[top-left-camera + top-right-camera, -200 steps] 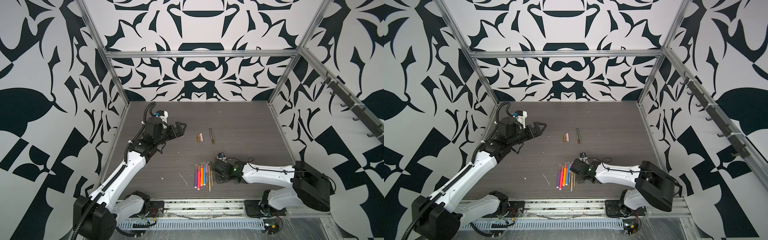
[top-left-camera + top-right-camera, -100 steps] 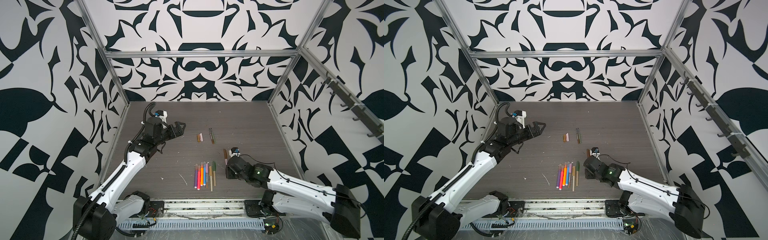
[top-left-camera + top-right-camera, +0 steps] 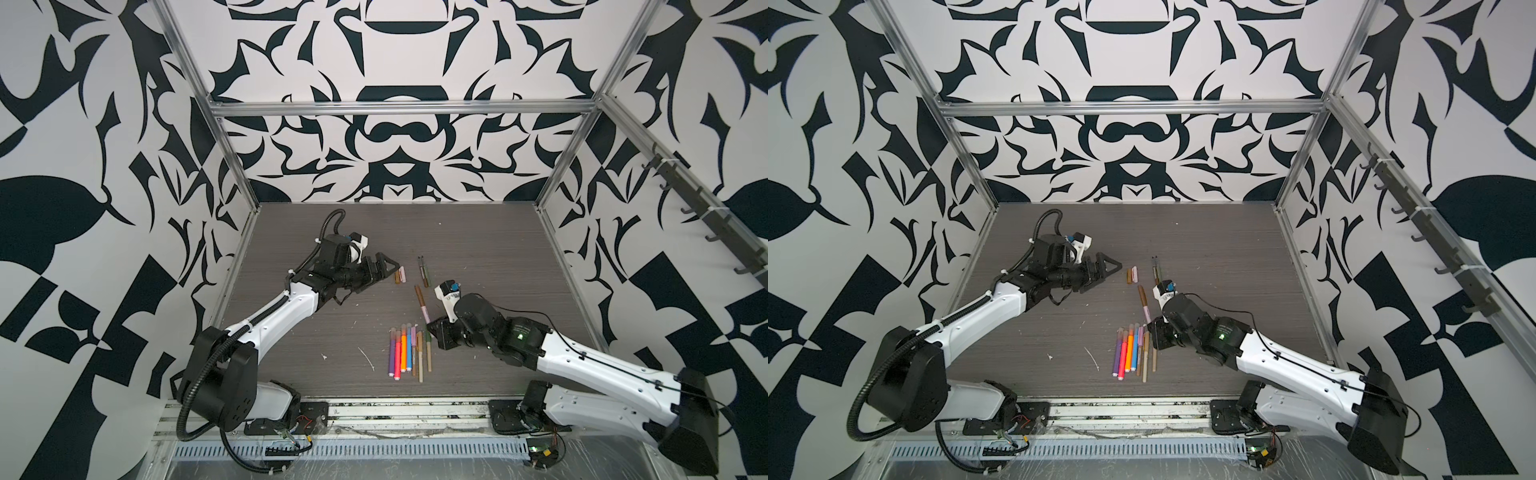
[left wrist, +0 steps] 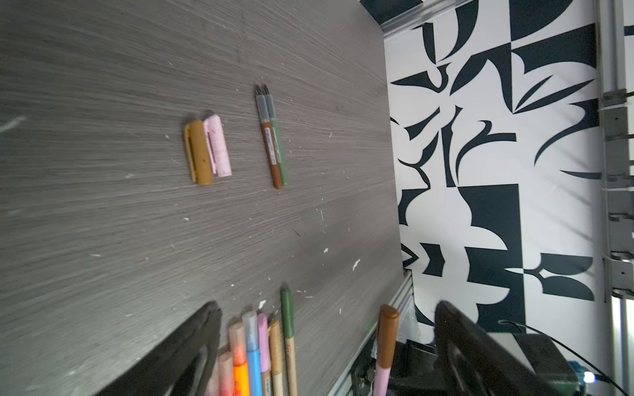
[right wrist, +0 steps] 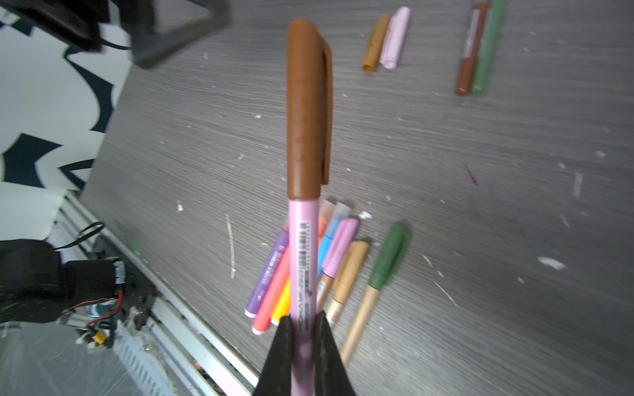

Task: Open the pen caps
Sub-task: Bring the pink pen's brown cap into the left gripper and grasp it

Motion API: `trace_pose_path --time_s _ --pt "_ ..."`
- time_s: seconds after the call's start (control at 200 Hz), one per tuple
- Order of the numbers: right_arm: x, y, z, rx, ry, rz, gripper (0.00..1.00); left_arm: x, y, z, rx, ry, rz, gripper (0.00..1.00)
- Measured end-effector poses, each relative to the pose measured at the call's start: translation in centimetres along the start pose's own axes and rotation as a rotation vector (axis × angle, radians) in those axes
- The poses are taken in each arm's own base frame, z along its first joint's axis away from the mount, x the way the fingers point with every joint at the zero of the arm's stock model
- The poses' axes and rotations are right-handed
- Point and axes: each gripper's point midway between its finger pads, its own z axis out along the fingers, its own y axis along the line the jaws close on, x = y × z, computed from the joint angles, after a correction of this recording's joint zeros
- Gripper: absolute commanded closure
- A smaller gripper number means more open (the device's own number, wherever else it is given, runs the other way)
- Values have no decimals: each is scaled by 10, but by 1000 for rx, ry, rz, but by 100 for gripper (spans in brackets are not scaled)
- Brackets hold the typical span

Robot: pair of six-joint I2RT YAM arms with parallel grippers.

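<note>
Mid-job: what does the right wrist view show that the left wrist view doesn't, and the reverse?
Only the right wrist view: the right gripper shut on the lilac pen, fingers clamping its barrel.
Only the left wrist view: the left gripper open with nothing between its fingers, and the bare dark tips of the brown pen and green pen.
Both: the brown cap on the lilac pen, the loose tan cap and pink cap side by side, and the row of capped pens.

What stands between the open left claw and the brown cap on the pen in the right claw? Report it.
Nothing visible. Only open air lies between the left claw and the brown cap; the two loose caps lie flat, off that line.
</note>
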Motion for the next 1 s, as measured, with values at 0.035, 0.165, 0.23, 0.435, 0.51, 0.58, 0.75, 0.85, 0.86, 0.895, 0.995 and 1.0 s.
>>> trace_pose_path --time_s 0.035,0.165,0.23,0.435,0.51,0.58,0.75,0.85,0.86,0.895,0.995,1.0 --pt "-2 3 1 -7 0 -3 100 3 -4 3 14 10 -4 1" --pt "-7 7 5 -6 7 -14 100 18 -15 14 51 61 -5 1" --pt "-11 9 8 -2 9 -16 100 25 -18 18 59 82 0 1" --pt "-21 14 13 4 7 -20 100 34 -28 22 87 110 19 21" --pt "-24 15 14 7 5 -18 100 34 -30 22 98 111 18 37" --pt "-27 15 15 10 3 -17 100 33 -33 22 111 112 18 47" --pt "-30 14 15 14 -3 -16 100 33 -36 23 127 115 19 55" --pt "-31 14 15 18 -6 -17 100 33 -37 23 134 118 16 59" --pt "-31 13 15 18 -7 -17 100 33 -37 24 134 119 14 59" --pt "-32 13 15 19 -8 -15 100 33 -37 24 134 120 13 59" --pt "-33 13 15 18 -11 -14 100 34 -37 24 137 123 13 62" --pt "-33 13 15 18 -11 -14 100 34 -37 24 137 123 13 62"
